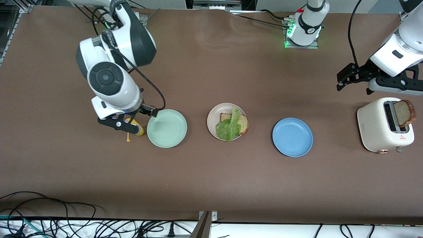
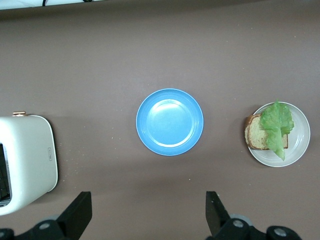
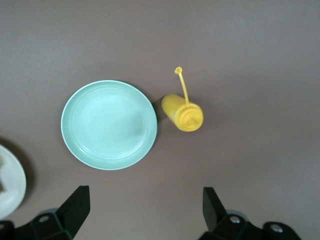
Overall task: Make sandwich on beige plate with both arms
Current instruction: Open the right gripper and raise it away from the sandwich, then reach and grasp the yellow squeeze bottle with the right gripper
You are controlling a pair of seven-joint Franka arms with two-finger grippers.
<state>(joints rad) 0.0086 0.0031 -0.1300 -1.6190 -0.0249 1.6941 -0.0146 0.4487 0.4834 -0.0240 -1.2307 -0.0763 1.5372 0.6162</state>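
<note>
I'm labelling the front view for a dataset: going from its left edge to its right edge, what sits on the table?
Yellow bottle → mint-green plate → beige plate holding bread slice and lettuce leaf → blue plate → toaster with a bread slice sticking up from its slot.

Beige plate (image 1: pixel 213 114), mid-surface: open from above, nothing overhanging. Bare gaps separate it from the mint plate (image 1: pixel 167 128) and blue plate (image 1: pixel 292 137). Yellow bottle (image 1: pixel 136 128) stands just beside the mint plate, under the right claw (image 1: pixel 123 125). Toaster (image 1: pixel 380 127) with raised slice (image 1: pixel 404 113) blocks the left arm's end; left claw (image 1: pixel 345 79) hangs above it. Broad bare surface nearer the camera.
</note>
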